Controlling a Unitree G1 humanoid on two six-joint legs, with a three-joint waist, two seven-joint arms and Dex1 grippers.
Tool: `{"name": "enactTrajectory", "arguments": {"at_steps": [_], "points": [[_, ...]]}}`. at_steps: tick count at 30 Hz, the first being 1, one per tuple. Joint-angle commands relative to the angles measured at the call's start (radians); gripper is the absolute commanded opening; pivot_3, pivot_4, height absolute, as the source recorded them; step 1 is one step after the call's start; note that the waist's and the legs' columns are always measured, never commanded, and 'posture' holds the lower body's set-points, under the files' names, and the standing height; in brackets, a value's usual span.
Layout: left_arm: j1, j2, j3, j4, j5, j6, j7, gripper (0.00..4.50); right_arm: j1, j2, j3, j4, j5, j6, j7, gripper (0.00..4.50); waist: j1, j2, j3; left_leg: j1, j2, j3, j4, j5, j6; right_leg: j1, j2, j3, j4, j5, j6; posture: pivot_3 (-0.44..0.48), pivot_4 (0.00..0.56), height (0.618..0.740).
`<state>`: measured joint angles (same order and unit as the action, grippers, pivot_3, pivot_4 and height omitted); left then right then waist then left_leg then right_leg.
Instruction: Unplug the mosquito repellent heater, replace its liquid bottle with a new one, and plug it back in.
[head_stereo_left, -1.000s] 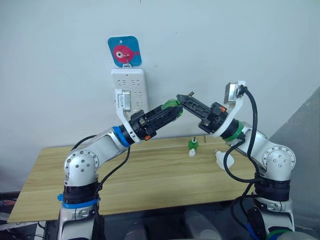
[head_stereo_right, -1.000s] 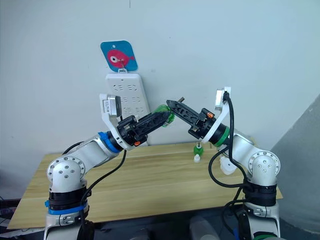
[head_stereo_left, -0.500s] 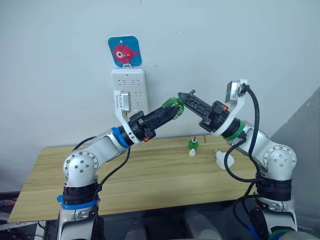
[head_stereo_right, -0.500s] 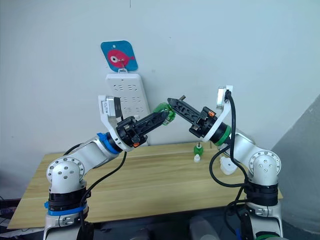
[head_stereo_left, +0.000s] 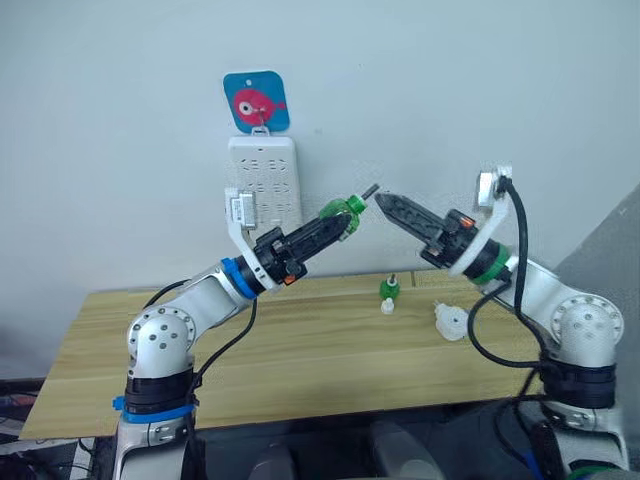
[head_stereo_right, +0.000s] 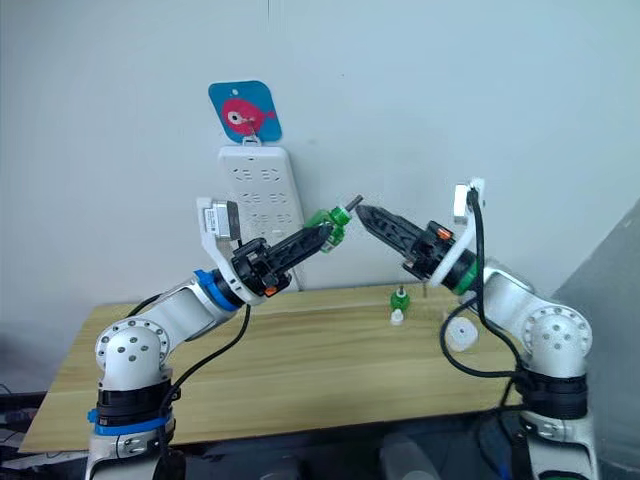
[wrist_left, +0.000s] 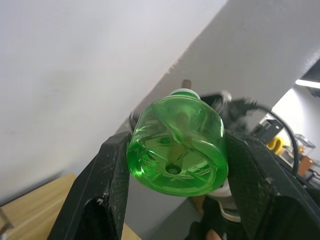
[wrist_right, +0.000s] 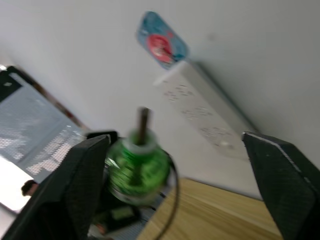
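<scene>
My left gripper (head_stereo_left: 343, 214) is raised in front of the wall and shut on a green liquid bottle (wrist_left: 175, 145), whose body sits between the two black fingers. The bottle's white collar and dark wick (head_stereo_left: 369, 190) point towards my right gripper (head_stereo_left: 386, 201). That gripper hovers a short way off the wick, jaws wide open and empty, and the bottle (wrist_right: 135, 162) shows between its fingers (wrist_right: 280, 185). The mosquito repellent heater (head_stereo_left: 450, 321), a small white rounded unit, lies on the table under my right arm.
A white power strip (head_stereo_left: 263, 178) hangs on the wall below a blue tag with a pink fish (head_stereo_left: 256, 101). A second green bottle (head_stereo_left: 387, 289) with a small white cap (head_stereo_left: 387, 306) by it stands on the wooden table (head_stereo_left: 300, 350), left of the heater.
My left gripper has closed on the green bottle. My right gripper has let go of the bottle's wick end, opened wide and drawn back to the right. The camera has shifted slightly.
</scene>
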<state>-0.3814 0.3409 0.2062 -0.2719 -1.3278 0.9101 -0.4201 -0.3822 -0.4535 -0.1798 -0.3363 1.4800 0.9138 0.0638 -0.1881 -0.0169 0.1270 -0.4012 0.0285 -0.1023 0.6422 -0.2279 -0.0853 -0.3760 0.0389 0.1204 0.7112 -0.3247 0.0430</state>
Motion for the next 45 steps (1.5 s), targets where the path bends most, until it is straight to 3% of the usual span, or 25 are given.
{"name": "enactTrajectory", "arguments": {"at_steps": [1,6,9,14,18,23,30,45], "points": [[0.008,0.020,0.001,-0.024,0.028,-0.018,-0.017,2.40,0.072,-0.102,-0.041,-0.060,-0.086,0.010,0.034,4.50,0.001,0.000,0.001,0.000,0.000,0.001,0.000,0.000,0.000,0.000,0.000,0.000,0.000,0.000,0.000,-0.181,0.085,0.740],[0.069,0.085,-0.074,-0.049,0.200,-0.066,-0.122,2.40,0.215,-0.358,0.056,-0.077,-0.457,-0.027,0.161,4.50,0.001,0.001,0.005,0.001,0.000,0.004,-0.002,0.000,0.000,0.000,0.000,0.004,-0.004,-0.001,0.001,-0.201,0.111,0.740],[0.103,0.115,-0.121,-0.057,0.292,-0.112,-0.196,2.40,0.224,-0.416,0.100,-0.041,-0.578,-0.012,0.183,4.50,-0.006,0.000,0.007,0.002,0.001,0.008,-0.002,0.000,0.000,0.000,0.000,0.007,-0.005,-0.001,0.001,-0.203,0.119,0.740],[0.151,0.122,-0.198,-0.077,0.417,-0.189,-0.274,2.40,0.155,-0.517,0.317,0.028,-0.852,-0.020,0.294,4.50,-0.005,-0.001,0.027,0.003,0.001,0.012,-0.002,0.000,0.000,0.001,0.000,0.011,-0.008,0.000,0.002,-0.199,0.150,0.740],[0.188,0.106,-0.231,-0.090,0.475,-0.232,-0.300,2.40,0.029,-0.514,0.486,0.153,-1.016,0.051,0.350,4.50,-0.005,-0.002,0.040,0.001,0.001,0.015,-0.003,-0.001,0.002,0.001,0.000,0.015,-0.013,0.001,0.004,-0.192,0.165,0.740],[0.220,0.090,-0.258,-0.109,0.519,-0.262,-0.313,2.40,-0.081,-0.455,0.563,0.328,-1.128,0.025,0.460,4.50,0.006,-0.006,0.056,0.001,0.001,0.019,-0.003,-0.005,0.008,0.000,0.000,0.020,-0.015,0.003,0.008,-0.172,0.177,0.740],[0.261,0.068,-0.266,-0.137,0.536,-0.278,-0.300,2.40,-0.164,-0.376,0.597,0.508,-1.245,0.011,0.562,4.50,0.027,-0.006,0.070,0.000,0.000,0.023,-0.003,-0.008,0.012,-0.002,-0.001,0.024,-0.016,0.002,0.009,-0.138,0.195,0.740],[0.297,0.051,-0.265,-0.164,0.556,-0.284,-0.287,2.40,-0.240,-0.270,0.621,0.721,-1.427,-0.062,0.682,4.50,0.048,-0.006,0.087,0.000,0.000,0.024,-0.001,-0.008,0.012,-0.002,-0.002,0.025,-0.016,0.003,0.011,-0.103,0.197,0.740]]}}
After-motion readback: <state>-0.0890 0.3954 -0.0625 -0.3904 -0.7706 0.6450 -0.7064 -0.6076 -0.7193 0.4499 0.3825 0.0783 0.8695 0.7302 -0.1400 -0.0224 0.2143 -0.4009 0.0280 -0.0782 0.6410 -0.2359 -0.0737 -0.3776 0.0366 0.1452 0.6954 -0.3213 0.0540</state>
